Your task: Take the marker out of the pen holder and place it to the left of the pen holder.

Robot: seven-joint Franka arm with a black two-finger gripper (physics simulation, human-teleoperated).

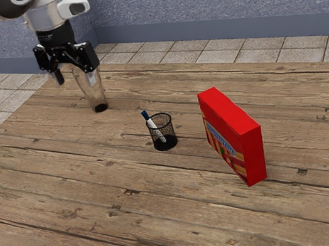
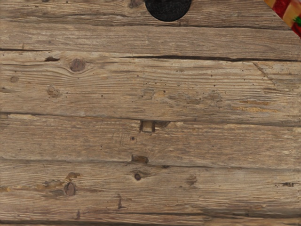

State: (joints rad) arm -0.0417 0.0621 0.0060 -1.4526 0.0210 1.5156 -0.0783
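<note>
My gripper (image 1: 76,79) hangs above the table at the exterior view's upper left, its two fingers apart with nothing held between them. Toward the exterior view's right and lower down stands the black mesh pen holder (image 1: 170,132). A white marker (image 1: 152,124) with a blue end leans inside it, the blue end sticking up past the rim. In the wrist view, part of the dark pen holder (image 2: 168,9) appears; the marker cannot be made out there.
A red box (image 1: 253,152) stands upright on the wooden table (image 1: 116,208), beyond the pen holder toward the exterior view's right; its corner (image 2: 285,10) is in the wrist view. A tall transparent glass-like object (image 1: 95,96) with a dark base stands close by the gripper.
</note>
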